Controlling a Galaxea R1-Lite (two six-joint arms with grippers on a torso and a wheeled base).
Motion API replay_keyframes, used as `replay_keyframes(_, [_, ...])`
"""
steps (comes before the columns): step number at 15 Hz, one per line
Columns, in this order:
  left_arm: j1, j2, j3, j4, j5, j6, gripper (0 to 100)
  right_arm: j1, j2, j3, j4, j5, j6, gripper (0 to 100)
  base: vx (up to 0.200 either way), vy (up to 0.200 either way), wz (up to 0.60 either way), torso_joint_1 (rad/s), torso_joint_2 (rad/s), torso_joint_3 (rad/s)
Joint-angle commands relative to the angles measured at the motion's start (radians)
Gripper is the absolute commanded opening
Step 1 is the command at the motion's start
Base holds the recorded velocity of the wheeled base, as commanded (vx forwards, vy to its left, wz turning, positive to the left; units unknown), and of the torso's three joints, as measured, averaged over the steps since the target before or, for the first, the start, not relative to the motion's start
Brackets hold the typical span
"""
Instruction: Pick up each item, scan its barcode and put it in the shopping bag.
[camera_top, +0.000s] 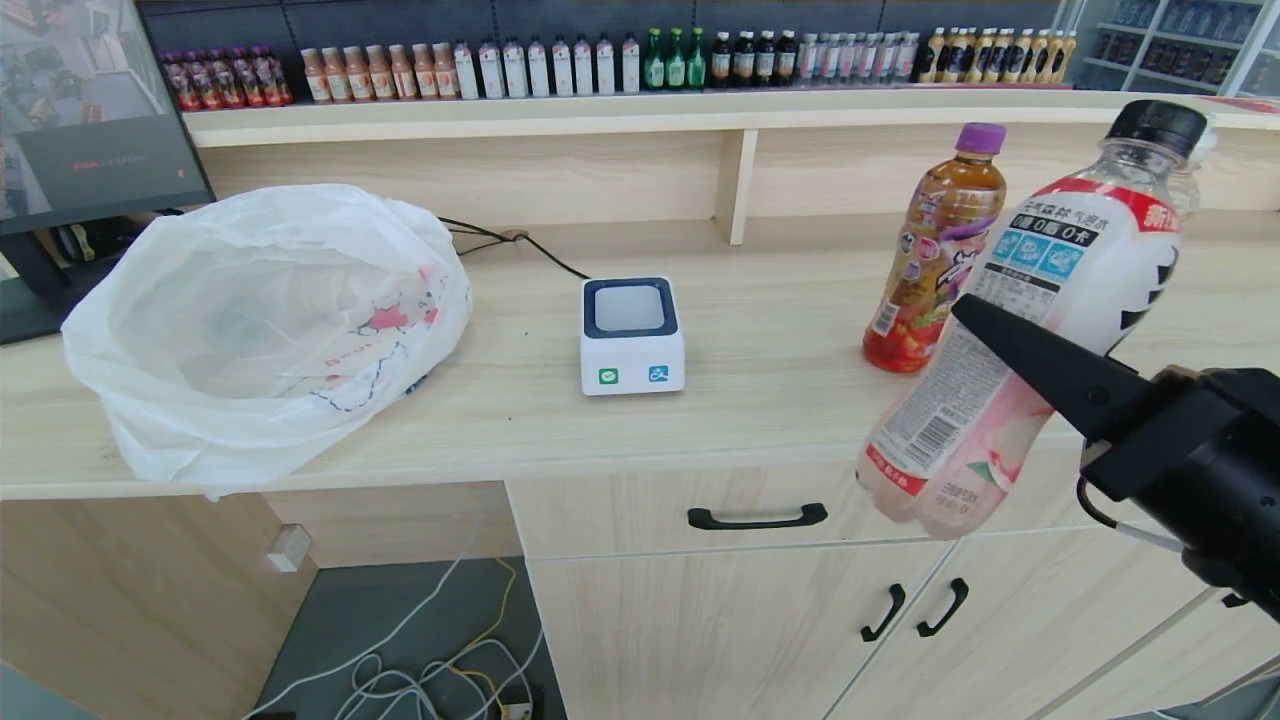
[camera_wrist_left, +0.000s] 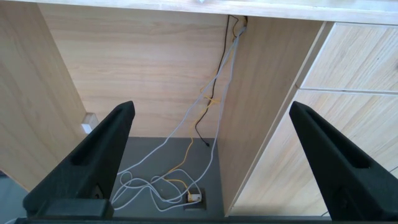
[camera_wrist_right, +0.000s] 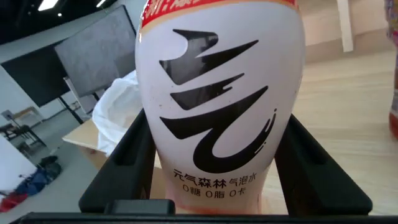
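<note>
- Head view: the peach soda bottle (camera_top: 1050, 250) hangs tilted at the right of the frame. Its base shows in front of the drawer fronts, so it looks lifted off the counter (camera_top: 760, 340).
- Right wrist view: the right gripper (camera_wrist_right: 216, 134) is clamped on this bottle, with one black finger pressed to each side of the body.
- The bottle's barcode (camera_top: 938, 432) sits low on the label, facing the lower left of the head frame.
- The scanner (camera_top: 632, 335) is a small white box at the centre of the frame, well apart from the held bottle, which is not above its window.
- By my reading the pick of this first item is done, and its scan and bagging are left. Whether a scan has registered cannot be told.
- The shopping bag (camera_top: 400, 300) sits open at the left of the frame. I can make out no item through its thin plastic, so nothing looks bagged yet.
- The tea bottle (camera_top: 935, 250), purple-capped, stands upright on the counter in the upper right, just behind the held bottle. It counts as untouched, with all three steps left.
- Left wrist view: the left gripper (camera_wrist_left: 211, 106) has its fingers spread wide with nothing between them. It faces the cabinet side and some loose cables (camera_wrist_left: 168, 180) below the counter.
</note>
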Motion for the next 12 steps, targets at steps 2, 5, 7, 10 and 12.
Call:
replay_keyframes(2, [0.000,0.000,0.000,0.000,0.000,0.000,100,0.028,0.035,0.000,-0.003,0.024,0.163,0,0.000,0.000,0.00,0.000,0.00,0.000])
replay_keyframes(5, [0.000,0.000,0.000,0.000,0.000,0.000,100,0.115,0.041,-0.057,-0.007,0.094,0.264,0,0.000,0.000,0.00,0.000,0.00,0.000])
replay_keyframes(7, [0.000,0.000,0.000,0.000,0.000,0.000,100,0.189,0.060,-0.103,-0.007,0.167,0.342,0,0.000,0.000,0.00,0.000,0.00,0.000])
replay_keyframes(10, [0.000,0.000,0.000,0.000,0.001,0.000,100,0.229,0.132,-0.150,-0.007,0.219,0.364,0,0.000,0.000,0.00,0.000,0.00,0.000])
replay_keyframes(12, [0.000,0.000,0.000,0.000,0.001,0.000,100,0.258,0.185,-0.206,-0.024,0.221,0.407,0,0.000,0.000,0.00,0.000,0.00,0.000])
